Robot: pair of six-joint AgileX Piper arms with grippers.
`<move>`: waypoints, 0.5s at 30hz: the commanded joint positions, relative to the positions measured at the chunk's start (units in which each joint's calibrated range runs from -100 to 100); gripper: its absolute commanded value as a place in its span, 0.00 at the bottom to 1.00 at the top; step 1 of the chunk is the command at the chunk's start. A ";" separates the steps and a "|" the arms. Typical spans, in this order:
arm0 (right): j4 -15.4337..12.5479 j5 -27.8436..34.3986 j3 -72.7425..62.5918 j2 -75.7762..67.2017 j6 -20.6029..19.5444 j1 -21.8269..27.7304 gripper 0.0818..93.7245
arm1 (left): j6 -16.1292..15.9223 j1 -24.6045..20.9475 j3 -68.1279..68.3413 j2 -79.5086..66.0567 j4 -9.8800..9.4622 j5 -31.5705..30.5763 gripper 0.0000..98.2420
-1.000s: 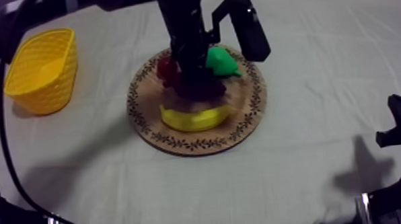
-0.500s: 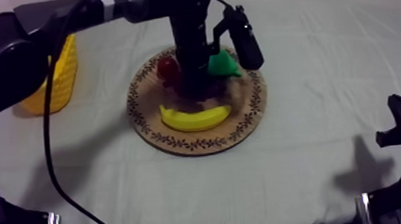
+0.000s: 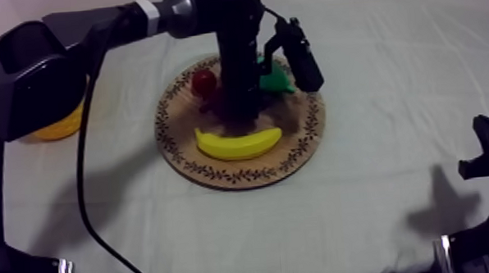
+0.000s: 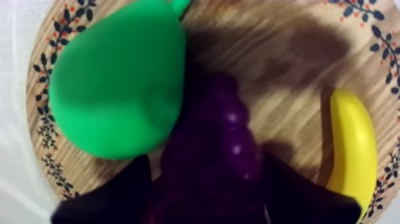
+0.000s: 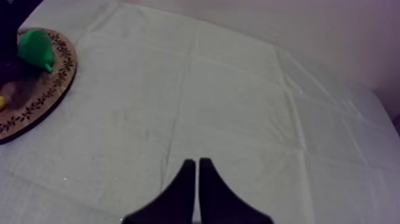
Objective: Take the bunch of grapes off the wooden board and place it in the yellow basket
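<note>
Grapes (image 4: 223, 113) sit about mid-board (image 3: 304, 142), lying on the wood. Left gripper (image 4: 205, 162) is straight down on them from above, with the arm coming in over the table's far left corner. Jaws are still open, closing round the bunch: one finger (image 4: 113, 196) on each side, grapes filling the gap. Bunch not lifted off the wood.

Left to right across the table (image 3: 385, 219):
- Basket (image 3: 62, 124) at the left edge, mostly hidden behind the left arm, well apart from the board.
- Board in the middle of the table.
- Red fruit (image 3: 204, 81) near the board's far left rim, just beside the gripper.
- Banana (image 3: 238, 143) along the near rim, curved ends pointing up toward the grapes. In the left wrist view it is apart from the grapes, bare wood between.
- Pear (image 3: 278, 80) toward the far right rim. In the left wrist view it touches the grapes on one side.
- Right gripper (image 5: 196, 162) low at the table's right edge, jaws pressed together in a narrow wedge, holding nothing, over bare cloth and well apart from the board.
</note>
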 commanded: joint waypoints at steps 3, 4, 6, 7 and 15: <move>0.00 0.00 -0.04 0.00 0.00 -0.02 0.00 | 0.91 0.00 0.20 0.30 -0.05 -0.05 0.41; 0.00 0.00 -0.04 0.00 0.00 -0.02 0.00 | 1.10 -0.03 0.38 0.31 -0.06 -0.05 0.37; 0.00 0.00 -0.04 0.00 0.00 -0.02 0.00 | 1.44 -0.10 0.98 0.15 -0.07 -0.14 0.33; 0.00 0.00 -0.04 0.00 0.00 -0.02 0.00 | 1.56 -0.15 1.39 -0.03 -0.06 -0.28 0.32; 0.00 0.00 -0.04 0.00 0.00 -0.02 0.00 | 2.19 -0.25 7.03 -5.39 -0.51 -2.12 0.28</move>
